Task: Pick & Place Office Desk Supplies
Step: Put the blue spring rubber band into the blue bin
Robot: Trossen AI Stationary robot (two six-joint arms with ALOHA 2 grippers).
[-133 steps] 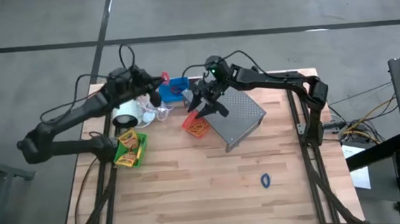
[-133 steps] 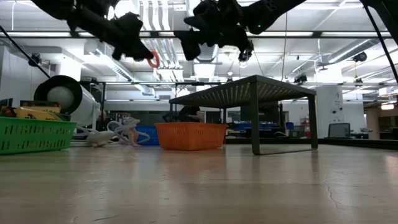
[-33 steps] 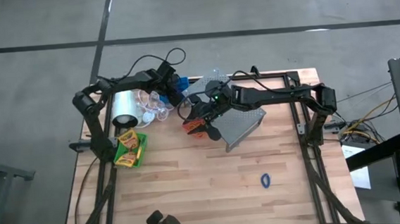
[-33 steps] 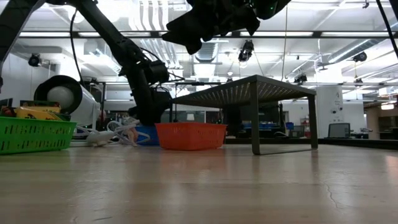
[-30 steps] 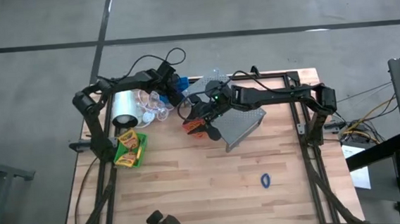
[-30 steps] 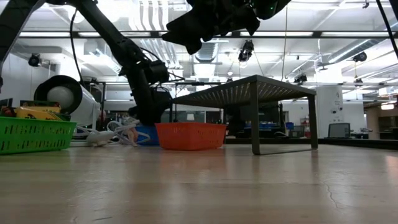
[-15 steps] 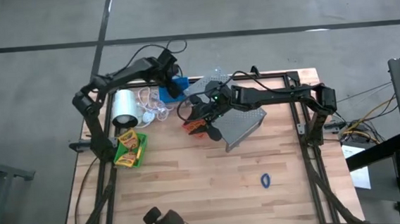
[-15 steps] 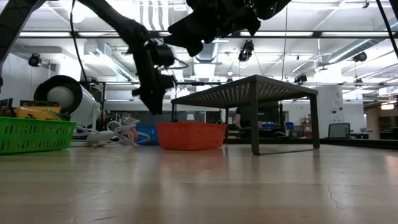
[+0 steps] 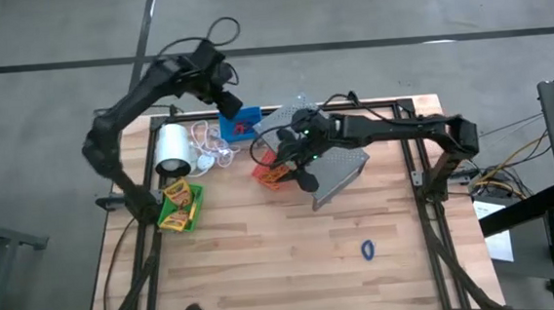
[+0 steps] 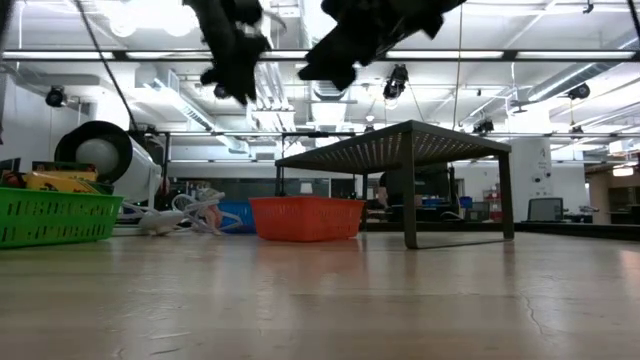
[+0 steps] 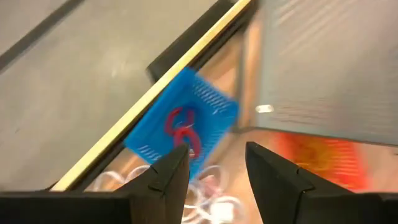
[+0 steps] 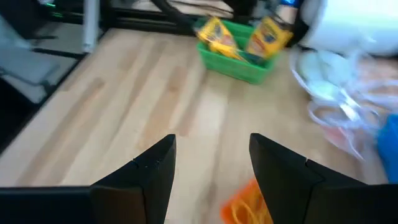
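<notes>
Since the earlier frames, the left tool (image 9: 223, 88) has risen from the blue bin (image 9: 241, 124) and now hangs above and just behind it, past the tabletop's (image 9: 294, 261) far edge. Its fingers (image 11: 166, 177) stand apart with nothing between them. Seen past them, a red ring band (image 11: 180, 129) lies inside the blue bin. The right tool (image 9: 296, 168) hovers over the red-orange bin (image 9: 270, 173), which sits just beside the grey perforated rack (image 9: 329, 166); its fingers (image 12: 149, 168) are partly open and empty.

Remaining supplies: the green bin (image 9: 178, 207), near the tabletop's left edge, holds two yellow-and-green crayon boxes (image 12: 245, 36); a blue ring band (image 9: 368, 250) lies alone, well apart, toward the front right. A white lamp (image 9: 171, 150) with loose white cord (image 9: 210, 152) lies between the green and blue bins.

Handling, as judged: the ring band looks light, thin and flexible, lying flat, so it is best pinched across one side of the loop. The bins seem light, rigid mesh plastic and likely slide easily; a wall rim offers the surest hold.
</notes>
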